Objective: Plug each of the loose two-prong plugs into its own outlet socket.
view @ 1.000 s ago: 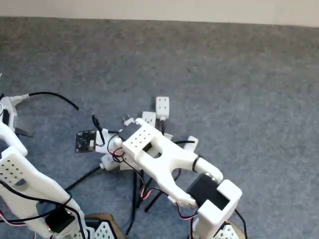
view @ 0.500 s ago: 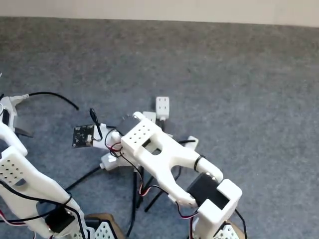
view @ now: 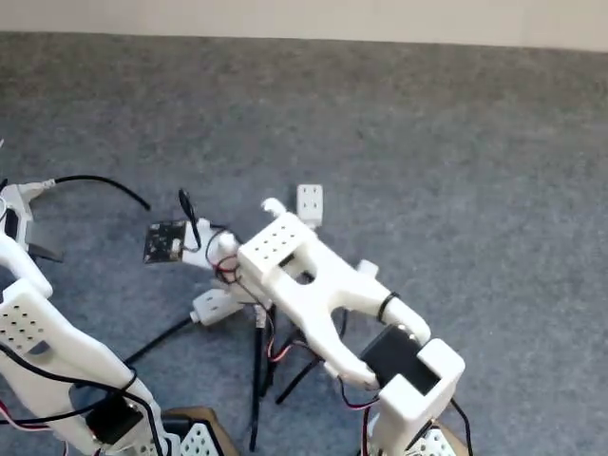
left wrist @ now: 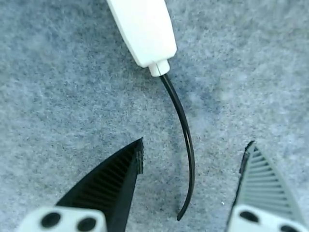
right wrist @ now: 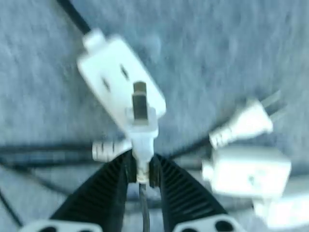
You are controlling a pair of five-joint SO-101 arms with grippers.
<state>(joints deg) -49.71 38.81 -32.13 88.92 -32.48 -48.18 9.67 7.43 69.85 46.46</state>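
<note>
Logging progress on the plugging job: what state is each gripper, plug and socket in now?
right gripper: shut on the held plug.
held plug: lifted, prongs bare, not inserted.
outlet socket: visible slots empty.
loose plug: lying down, unplugged.
left gripper: open, holding nothing.

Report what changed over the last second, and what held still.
The right arm swung its wrist away from its base, carrying the right hand, shut on a plug, closer to the far socket. That socket and the left arm stayed put.
</note>
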